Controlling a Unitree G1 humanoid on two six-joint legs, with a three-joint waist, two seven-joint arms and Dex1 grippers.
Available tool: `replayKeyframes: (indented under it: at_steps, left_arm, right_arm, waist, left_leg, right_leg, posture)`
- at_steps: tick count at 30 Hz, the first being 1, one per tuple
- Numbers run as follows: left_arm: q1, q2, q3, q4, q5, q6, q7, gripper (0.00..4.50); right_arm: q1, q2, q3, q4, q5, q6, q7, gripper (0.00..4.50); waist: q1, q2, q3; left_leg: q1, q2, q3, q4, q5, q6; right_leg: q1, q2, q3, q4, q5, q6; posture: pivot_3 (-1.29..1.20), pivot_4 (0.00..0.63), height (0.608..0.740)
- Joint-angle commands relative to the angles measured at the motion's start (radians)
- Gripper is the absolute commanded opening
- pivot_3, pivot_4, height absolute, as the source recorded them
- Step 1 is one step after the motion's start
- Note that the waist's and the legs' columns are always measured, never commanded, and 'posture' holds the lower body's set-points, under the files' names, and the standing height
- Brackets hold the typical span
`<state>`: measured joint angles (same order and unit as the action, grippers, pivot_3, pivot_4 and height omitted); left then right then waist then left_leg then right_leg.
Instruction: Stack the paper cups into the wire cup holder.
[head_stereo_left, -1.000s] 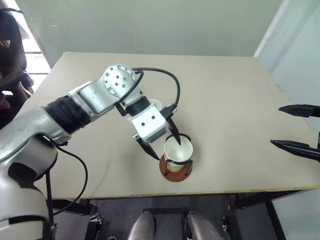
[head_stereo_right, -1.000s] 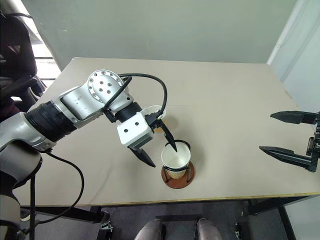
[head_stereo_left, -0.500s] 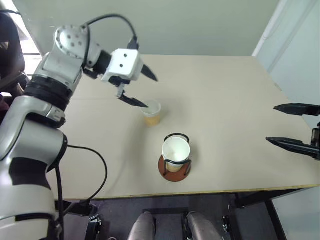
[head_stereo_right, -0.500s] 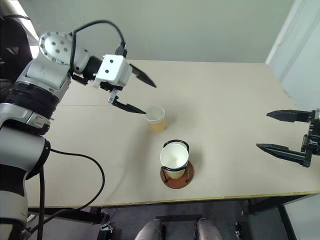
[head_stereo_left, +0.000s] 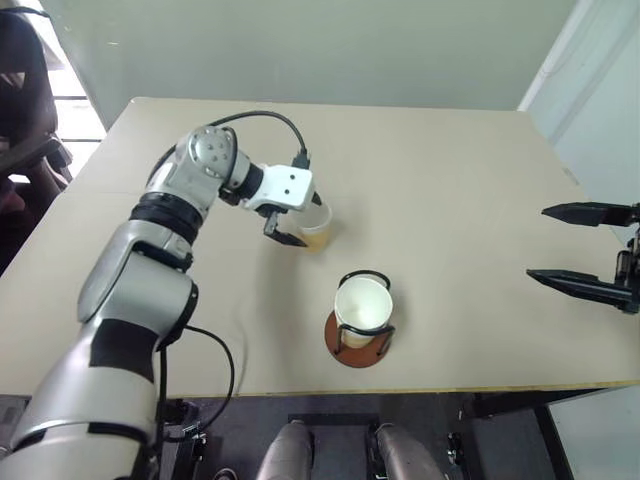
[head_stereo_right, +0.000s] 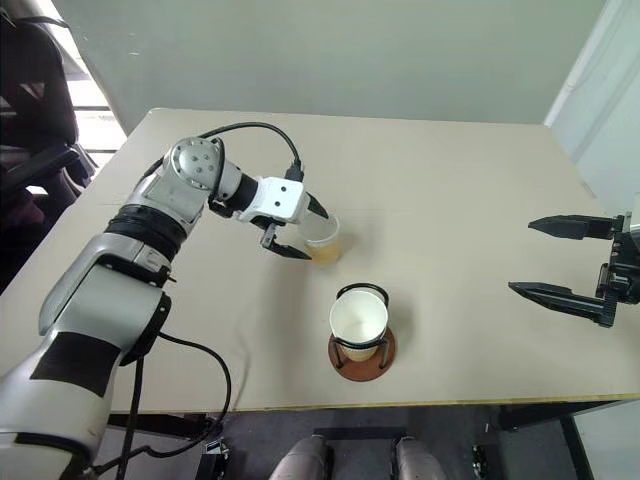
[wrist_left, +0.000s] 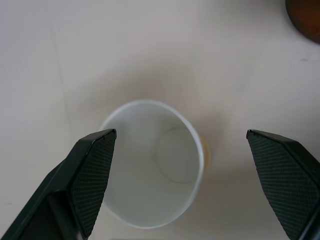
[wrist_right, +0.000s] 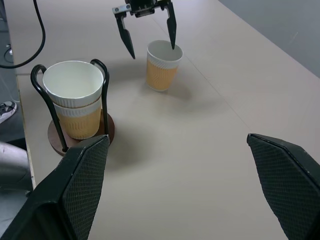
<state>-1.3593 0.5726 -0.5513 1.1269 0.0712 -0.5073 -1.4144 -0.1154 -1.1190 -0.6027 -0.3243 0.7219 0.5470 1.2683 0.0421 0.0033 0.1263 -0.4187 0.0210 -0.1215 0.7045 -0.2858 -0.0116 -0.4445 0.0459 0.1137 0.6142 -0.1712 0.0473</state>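
Near the lower centre of the head views you see the wire cup holder (head_stereo_right: 362, 345), a round reddish-brown disc with thin black wire loops, standing on the pale beige table (head_stereo_right: 450, 210). Two tan-yellow ribbed paper cups with white interiors, the nested cups (wrist_right: 75, 102), already sit inside it, one pushed into the other, as the right wrist view shows by the doubled rim.

The third paper cup (head_stereo_left: 316, 226) stands upright on the table, up and left of the holder and apart from it. Your left gripper (head_stereo_left: 291, 222), with its two black fingers spread wide, hangs at this cup; one finger lies beside the wall and the other near the rim. In the left wrist view the cup's white mouth sits between the fingers but off toward one of them, and no firm grasp is visible. Your right gripper (head_stereo_right: 560, 262), at the right edge, is likewise spread wide and holds nothing, well apart from the cups.

By this reading, two of three cups are stacked; grasping the last cup, carrying it over and nesting it remain.
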Motion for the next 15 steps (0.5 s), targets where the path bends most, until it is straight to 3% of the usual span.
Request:
replayKeyframes:
  at_steps: [1,12,15]
  left_arm:
    - [0.011,-0.007,0.027,0.022,0.064,-0.029,0.025,3.90]
    - [0.003,-0.045,0.093,0.045,0.137,-0.030,0.063,0.03]
    - [-0.028,-0.033,0.147,0.026,0.084,-0.015,-0.043,0.03]
  right_arm:
    - [-0.002,-0.020,-0.033,-0.021,0.005,-0.005,0.001,4.50]
    - [0.012,-0.028,-0.060,-0.033,0.008,0.009,0.001,4.50]
    - [0.023,-0.030,-0.076,-0.037,0.008,0.012,0.004,4.50]
  waist:
    - [0.000,0.000,0.000]
    - [0.000,0.000,0.000]
    - [0.000,0.000,0.000]
  left_leg:
    - [0.000,0.000,0.000,0.000,0.000,0.000]
    - [0.000,-0.003,0.000,0.002,-0.001,0.003]
    - [0.000,-0.003,0.000,0.002,-0.001,0.003]
  right_leg:
    - [0.000,0.000,0.000,-0.001,0.000,0.000]
    - [0.001,-0.002,0.000,-0.002,0.002,0.003]
    - [0.001,-0.002,0.000,-0.001,0.002,0.003]
  posture:
    - [0.00,0.150,0.740]
    - [0.00,0.150,0.740]
    - [0.00,0.150,0.740]
